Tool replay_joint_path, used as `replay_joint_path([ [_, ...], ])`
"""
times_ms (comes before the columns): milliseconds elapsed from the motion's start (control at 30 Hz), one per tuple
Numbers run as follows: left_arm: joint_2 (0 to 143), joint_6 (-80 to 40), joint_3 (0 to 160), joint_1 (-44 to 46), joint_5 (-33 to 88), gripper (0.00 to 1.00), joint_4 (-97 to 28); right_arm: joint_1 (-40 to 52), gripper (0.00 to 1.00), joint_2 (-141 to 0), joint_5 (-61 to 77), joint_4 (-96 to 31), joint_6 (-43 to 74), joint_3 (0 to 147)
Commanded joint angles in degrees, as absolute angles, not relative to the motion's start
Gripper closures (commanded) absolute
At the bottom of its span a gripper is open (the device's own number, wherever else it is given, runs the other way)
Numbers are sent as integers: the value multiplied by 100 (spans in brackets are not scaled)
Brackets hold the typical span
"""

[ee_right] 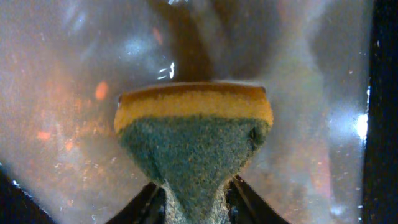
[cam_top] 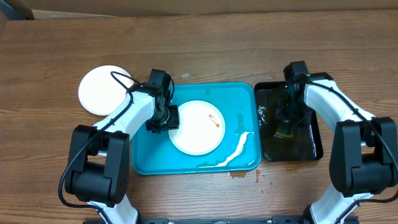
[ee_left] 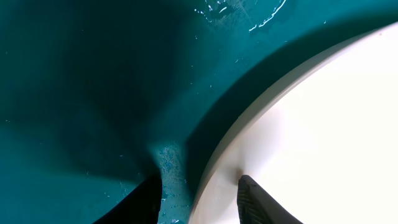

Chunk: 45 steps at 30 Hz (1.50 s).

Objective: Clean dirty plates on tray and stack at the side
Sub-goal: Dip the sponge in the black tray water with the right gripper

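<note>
Plate (ee_left: 323,124) rim is at the open left pincer (ee_left: 199,183), blue tray (ee_left: 93,93) just below. Likely hard and slippery when wet, it is best held by the edge. Sponge (ee_right: 194,124) is squeezed in the right pincer (ee_right: 193,193).

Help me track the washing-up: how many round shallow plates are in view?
2. One white plate lies on the wooden table, left of the turquoise plastic tray; one smeared white plate sits inside that tray. Others may hide stacked beneath.
</note>
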<state>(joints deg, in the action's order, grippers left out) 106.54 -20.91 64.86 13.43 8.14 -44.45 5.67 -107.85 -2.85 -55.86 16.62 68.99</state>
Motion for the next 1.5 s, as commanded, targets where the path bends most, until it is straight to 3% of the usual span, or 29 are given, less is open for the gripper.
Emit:
replay_joint_path([
  [0,10753,-2147,6438,1352,753,59,-4431,578,88,-10739,-287,-5513,1767,6871],
  [33,10753,-2145,6438,1352,753,58,-4431,578,96,-10739,-287,-5513,1767,6871],
  [567,10753,-2344,6438,1352,753,56,-4427,626,96,-10737,-755,-7043,1551,8307],
  [633,10753,-2342,6438,1352,753,56,-4425,626,96,-10737,-598,-7015,1737,8322],
  [733,10753,-2342,6438,1352,753,55,-4414,666,96,-10737,-464,-7061,1061,8322],
  [833,10753,-2344,6438,1352,753,56,-4414,652,96,-10739,-799,-7067,1831,8322],
  [933,10753,-2342,6438,1352,753,56,-4410,703,96,-10739,-235,-6980,1000,8322],
  [1000,10753,-2342,6438,1352,753,56,-4410,701,96,-10739,-1090,-7063,1656,8322],
  [1067,10753,-2342,6438,1352,753,56,-4412,674,96,-10739,-845,-6971,2215,8322],
  [1167,10753,-2342,6438,1352,753,56,-4407,714,96,-10739,-290,-6901,1181,8322],
  [1267,10753,-2344,6438,1352,755,57,-4412,657,96,-10739,-1026,-6958,2265,8322],
  [1367,10753,-2344,6438,1352,755,56,-4412,685,96,-10739,78,-6834,1120,8322],
  [1467,10753,-2390,6438,1352,755,57,-4414,701,96,-10739,-655,-6960,1627,8322],
])
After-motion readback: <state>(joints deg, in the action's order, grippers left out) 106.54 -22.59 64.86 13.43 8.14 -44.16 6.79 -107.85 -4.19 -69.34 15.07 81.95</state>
